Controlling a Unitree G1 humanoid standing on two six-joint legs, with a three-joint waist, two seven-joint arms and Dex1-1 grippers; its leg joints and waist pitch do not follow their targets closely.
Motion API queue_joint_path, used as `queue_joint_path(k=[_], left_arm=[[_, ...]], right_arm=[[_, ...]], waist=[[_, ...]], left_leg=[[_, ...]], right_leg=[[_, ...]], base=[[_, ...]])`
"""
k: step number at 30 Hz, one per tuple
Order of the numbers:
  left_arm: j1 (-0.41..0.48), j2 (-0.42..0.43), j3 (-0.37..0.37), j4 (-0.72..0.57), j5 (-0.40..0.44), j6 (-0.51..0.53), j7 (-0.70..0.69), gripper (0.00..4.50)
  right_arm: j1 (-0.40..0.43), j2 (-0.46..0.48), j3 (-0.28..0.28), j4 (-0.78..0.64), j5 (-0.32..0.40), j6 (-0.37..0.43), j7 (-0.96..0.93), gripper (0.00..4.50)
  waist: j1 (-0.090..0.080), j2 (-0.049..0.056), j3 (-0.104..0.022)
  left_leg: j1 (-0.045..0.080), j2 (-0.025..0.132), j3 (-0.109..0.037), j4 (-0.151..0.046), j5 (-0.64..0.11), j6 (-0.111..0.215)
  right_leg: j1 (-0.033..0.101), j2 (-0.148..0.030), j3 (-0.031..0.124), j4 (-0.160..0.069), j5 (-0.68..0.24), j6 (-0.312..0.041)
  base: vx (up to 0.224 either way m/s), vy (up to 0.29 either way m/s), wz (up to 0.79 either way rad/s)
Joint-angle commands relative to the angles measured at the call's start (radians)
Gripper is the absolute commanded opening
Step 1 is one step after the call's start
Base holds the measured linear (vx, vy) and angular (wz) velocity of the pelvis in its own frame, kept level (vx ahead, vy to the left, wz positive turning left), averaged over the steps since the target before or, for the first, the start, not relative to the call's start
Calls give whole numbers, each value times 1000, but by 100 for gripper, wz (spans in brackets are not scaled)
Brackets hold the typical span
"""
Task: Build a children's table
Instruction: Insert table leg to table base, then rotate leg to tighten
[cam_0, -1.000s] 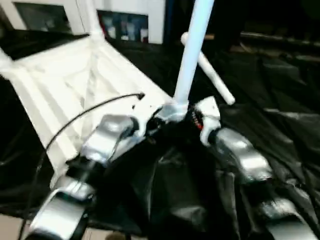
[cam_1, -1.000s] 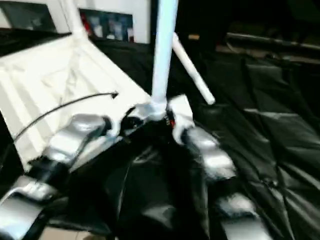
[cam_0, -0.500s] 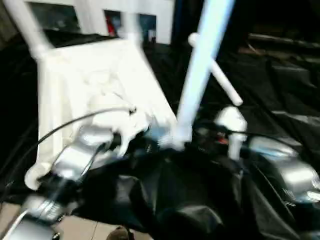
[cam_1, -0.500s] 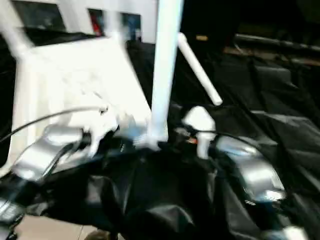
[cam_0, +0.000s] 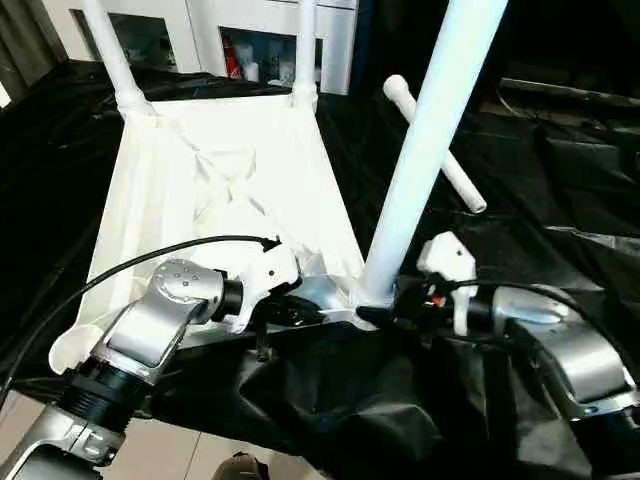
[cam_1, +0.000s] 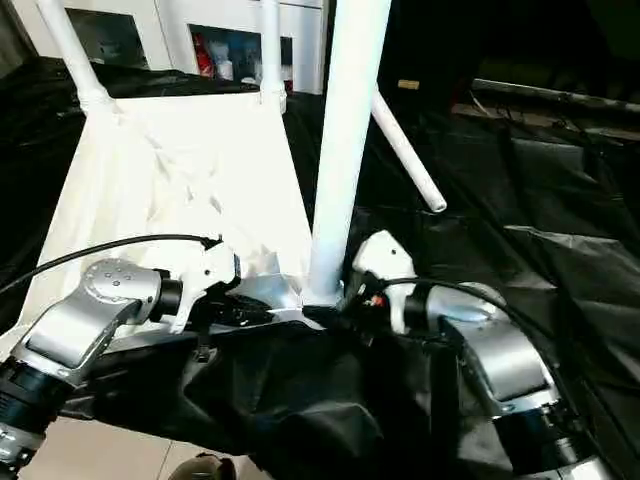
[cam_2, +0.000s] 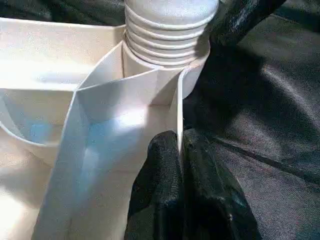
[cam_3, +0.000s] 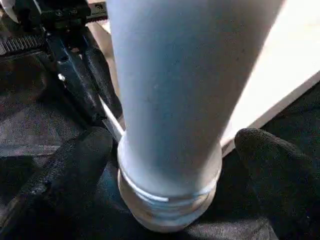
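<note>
left tool (cam_2: 181, 165): forearm low, reaching inward, pinched tight on tabletop (cam_0: 225, 190) rim beside near corner socket | near leg (cam_0: 425, 150): seated there, long axis upright, tilting slightly right | right tool (cam_3: 172, 160): forearm reaching inward, fingers spread wide, straddling leg base

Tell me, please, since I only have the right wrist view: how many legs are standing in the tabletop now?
Observer: Three: the near leg, between the open fingers of the right gripper, plus two far-corner legs.
Operator: Where is the fourth?
Observer: The loose leg lies on the black sheet, to the right of the tabletop.
Operator: Is the left gripper holding anything?
Observer: Yes, the left gripper is shut on a thin tabletop rib beside the near leg's socket.
</note>
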Motion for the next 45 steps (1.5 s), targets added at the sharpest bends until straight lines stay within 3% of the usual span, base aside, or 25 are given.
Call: queue_joint_path(k=[1, 4, 5, 8, 9, 16, 21, 24, 25, 26, 28, 31, 32, 35, 38, 41, 42, 45], left_arm=[[-5, -19, -7, -43, -30, -10, -16, 0], [-8, -23, -6, -38, -28, -10, -12, 0], [-8, -23, -6, -39, -29, -9, -12, 0], [-7, -24, -6, -38, -28, -9, -11, 0], [-8, -24, -6, -36, -28, -9, -11, 0], [-8, -26, -1, -26, -28, -9, -10, 0], [-16, -53, 20, 3, -22, 25, 47, 0], [-70, -133, 60, 114, 27, 61, 225, 0], [-88, -157, 68, 149, 42, 67, 276, 0], [-100, -172, 73, 171, 50, 70, 306, 0], [-138, -225, 90, 240, 75, 91, 416, 0], [-186, -301, 104, 330, 103, 105, 559, 0], [-200, -324, 98, 355, 111, 98, 583, 0], [-223, -360, 83, 396, 129, 75, 606, 0], [-234, -365, 58, 394, 134, 45, 573, 0], [-223, -344, 43, 365, 134, 40, 531, 0], [-218, -336, 44, 356, 129, 43, 517, 0], [-205, -314, 42, 336, 124, 34, 483, 0]], right_arm=[[-7, -4, 9, 20, -19, -23, 5, 420], [-12, 6, 5, 38, -16, -28, 1, 410], [-15, 11, 1, 43, -10, -26, 0, 384], [-22, 21, -4, 54, 2, -26, 3, 374], [-25, 23, -4, 60, 3, -29, 6, 350], [-27, 36, -1, 83, 8, -39, 13, 296], [-21, 90, -23, 128, 7, -23, -58, 278], [-40, 178, -52, 239, -57, 8, -267, 276], [-49, 215, -72, 267, -60, 26, -334, 275], [-54, 238, -86, 284, -60, 37, -376, 275], [-77, 309, -111, 334, -78, 47, -508, 275], [-116, 406, -125, 403, -107, 40, -667, 275], [-130, 437, -121, 424, -106, 33, -686, 275], [-158, 486, -116, 459, -108, 11, -698, 275], [-177, 508, -129, 469, -100, -4, -700, 344], [-196, 482, -133, 471, -104, -45, -666, 354], [-200, 467, -131, 465, -104, -59, -640, 378], [-200, 425, -125, 435, -96, -70, -569, 378]], waist=[[1, -3, -88], [3, -2, -89], [3, -2, -90], [3, -1, -92], [3, -3, -92], [4, -3, -94], [3, -1, -92], [-2, -1, -87], [-6, 0, -81], [-7, -3, -82], [-10, -2, -80], [-12, 1, -75], [-11, -2, -78], [-10, 1, -82], [-10, -2, -84], [-11, -3, -82], [-14, -2, -82], [-17, -3, -84]], left_leg=[[7, 48, -11, -58, 2, 96], [6, 48, -11, -56, 2, 95], [6, 48, -11, -55, 2, 96], [6, 47, -11, -53, 4, 98], [5, 47, -11, -52, 4, 99], [4, 45, -12, -50, 17, 106], [4, 45, -12, -49, 6, 100], [3, 42, -12, -52, -40, 60], [7, 39, -11, -57, -87, 33], [7, 38, -15, -59, -111, 8], [8, 38, -15, -61, -131, -13], [12, 35, -15, -65, -153, -17], [15, 33, -17, -66, -172, -24], [14, 36, -19, -69, -154, -15], [10, 36, -20, -70, -136, -2], [9, 37, -19, -71, -137, 7], [10, 39, -19, -71, -138, 12], [7, 39, -18, -69, -114, 27]], right_leg=[[71, -81, 51, -49, 71, -283], [72, -80, 51, -48, 67, -282], [72, -80, 50, -47, 67, -282], [72, -80, 50, -45, 74, -288], [72, -79, 50, -45, 75, -288], [74, -79, 49, -41, 91, -290], [72, -79, 48, -43, 72, -294], [70, -79, 49, -54, -27, -277], [66, -78, 47, -69, -131, -257], [72, -83, 48, -74, -207, -229], [65, -81, 49, -80, -256, -199], [59, -78, 51, -91, -299, -170], [62, -80, 50, -94, -335, -159], [65, -79, 51, -87, -264, -157], [68, -79, 49, -82, -211, -165], [68, -80, 49, -81, -194, -173], [68, -81, 49, -82, -190, -177], [71, -80, 48, -77, -148, -192]], base=[[0, 0, 0], [0, 0, 0], [0, 0, 0], [0, 0, 0], [0, 0, 0], [0, 0, 0], [0, 0, 0], [-20, -2, -1], [-61, -5, -2], [-63, -4, -3], [0, 0, 0], [0, 0, 0], [0, 0, 0], [0, 0, 0], [0, 0, 0], [0, 0, 0], [0, 0, 0], [0, 0, 0]])
